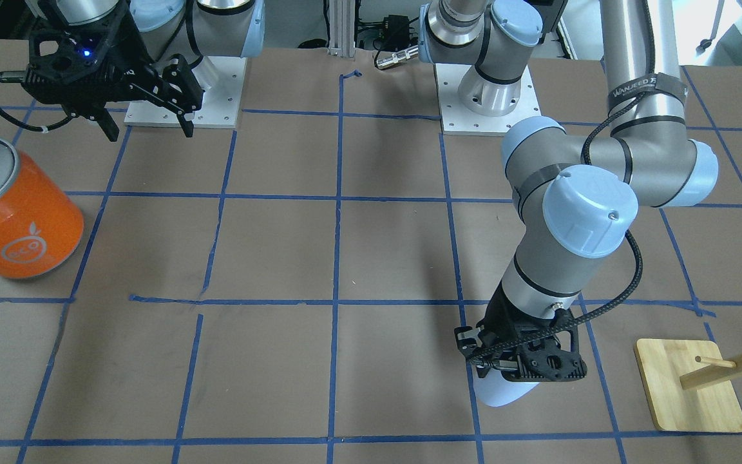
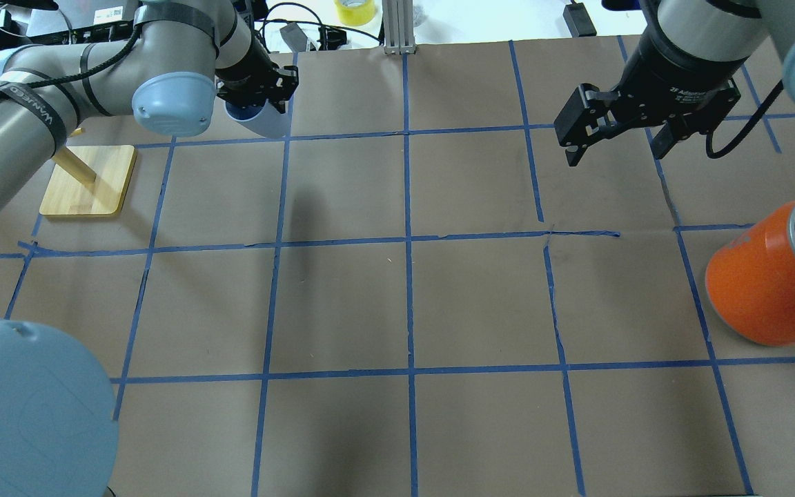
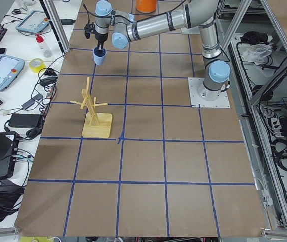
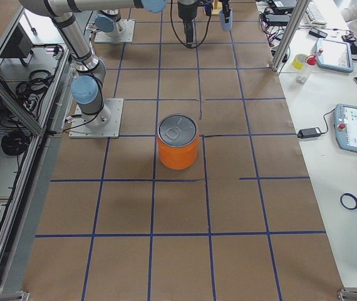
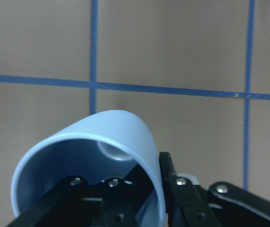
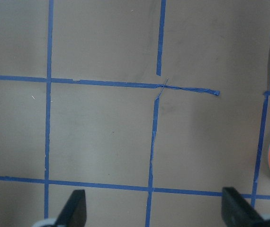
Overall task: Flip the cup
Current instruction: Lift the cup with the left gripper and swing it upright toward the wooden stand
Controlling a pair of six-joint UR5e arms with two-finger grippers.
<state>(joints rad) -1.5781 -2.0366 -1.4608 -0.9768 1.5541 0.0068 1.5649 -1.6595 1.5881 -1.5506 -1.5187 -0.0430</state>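
Observation:
The pale blue-white cup [image 1: 505,393] hangs in my left gripper [image 1: 518,367] at the table's far-left side, mouth up toward the gripper. In the left wrist view the cup [image 5: 121,127] shows its blue inside, with one finger inside the rim and one outside, shut on the wall. It also shows in the overhead view [image 2: 264,123] below the left gripper [image 2: 254,96], and in the exterior left view [image 3: 99,58]. Its base is clear of the table. My right gripper [image 2: 611,148] is open and empty, high above the table's right side.
A large orange can [image 2: 763,290] with a silver lid stands at the right edge; it also shows in the front view [image 1: 23,219]. A wooden peg stand on a bamboo base [image 2: 90,181] stands close to the left arm, near the cup. Blue tape lines grid the brown table.

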